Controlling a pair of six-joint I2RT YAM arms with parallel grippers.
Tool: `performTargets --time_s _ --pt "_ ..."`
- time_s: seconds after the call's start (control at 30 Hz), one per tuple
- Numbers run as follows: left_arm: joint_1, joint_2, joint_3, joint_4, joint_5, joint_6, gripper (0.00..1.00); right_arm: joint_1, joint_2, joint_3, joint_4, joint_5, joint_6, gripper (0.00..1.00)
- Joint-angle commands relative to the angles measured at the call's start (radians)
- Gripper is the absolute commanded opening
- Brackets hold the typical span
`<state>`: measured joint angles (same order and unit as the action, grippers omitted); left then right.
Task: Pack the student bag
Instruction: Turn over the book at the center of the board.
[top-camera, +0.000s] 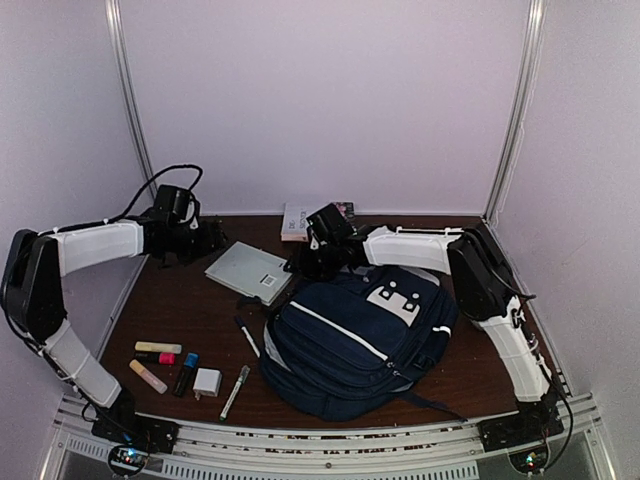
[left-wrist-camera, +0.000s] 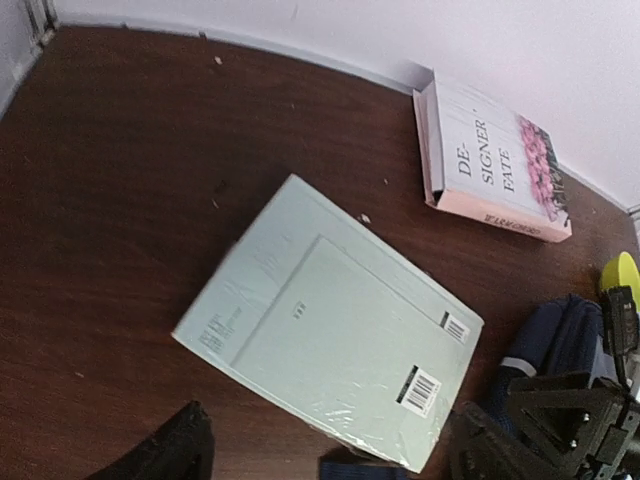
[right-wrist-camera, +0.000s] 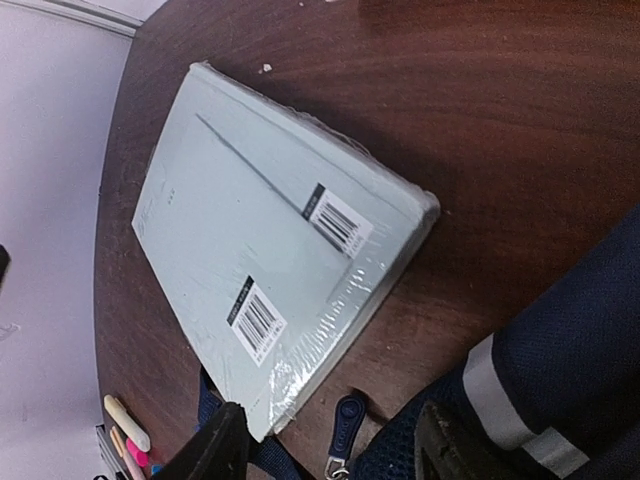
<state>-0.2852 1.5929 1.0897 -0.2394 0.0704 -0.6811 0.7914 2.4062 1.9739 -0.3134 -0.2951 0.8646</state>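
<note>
**Setting.** A dark wood-grain table (top-camera: 180, 300) stands inside pale lilac walls, with both arm bases bolted at its near edge.

**Task object.** The student bag (top-camera: 350, 345), navy with white trim and a white dotted patch, lies flat on the near-right part of the table. Its top points toward the right arm.

**Adjacent items.** A pale-green shrink-wrapped notebook (top-camera: 248, 272) with two barcode labels lies just left of the bag's top. A mostly white-covered book (left-wrist-camera: 495, 165) rests against the back wall.

**End effectors.** The right gripper (right-wrist-camera: 330, 450) hovers over the bag's top edge with its fingers spread and pinching nothing. A blue zipper pull (right-wrist-camera: 345, 425) shows between them. The left gripper (left-wrist-camera: 325, 445) hangs at the notebook's far-left side, fingers also spread and empty.

**Near-left items.** Highlighters (top-camera: 158, 348), a blue-capped marker (top-camera: 186, 373), a white cube (top-camera: 207, 382) and two pens (top-camera: 235, 391) lie here, apart from the bag.
</note>
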Motion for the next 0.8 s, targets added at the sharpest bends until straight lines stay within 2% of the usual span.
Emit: performTargets --time_s 0.0,0.1,0.23,0.47,0.57,0.77 --pt "0.085 0.071 0.183 -0.267 -0.147 0.306 0.86 0.028 -0.022 -0.08 -0.042 -0.019 0.098 0.58" --pt "0.183 0.222 0.311 -0.319 0.099 0.354 0.84 0.049 0.01 -0.078 0.033 -0.048 0.205 0.58" --pt "0.231 0.391 0.45 -0.36 0.335 0.379 0.82 0.069 0.044 -0.064 0.092 -0.018 0.317 0.58" --pt "0.242 0.6 0.64 -0.444 0.433 0.374 0.81 0.077 0.133 0.048 0.106 -0.046 0.385 0.57" --pt "0.241 0.641 0.644 -0.464 0.518 0.374 0.79 0.081 0.158 0.083 0.108 -0.059 0.386 0.56" --pt "0.22 0.607 0.493 -0.4 0.631 0.386 0.76 0.08 0.193 0.136 0.114 -0.102 0.373 0.55"
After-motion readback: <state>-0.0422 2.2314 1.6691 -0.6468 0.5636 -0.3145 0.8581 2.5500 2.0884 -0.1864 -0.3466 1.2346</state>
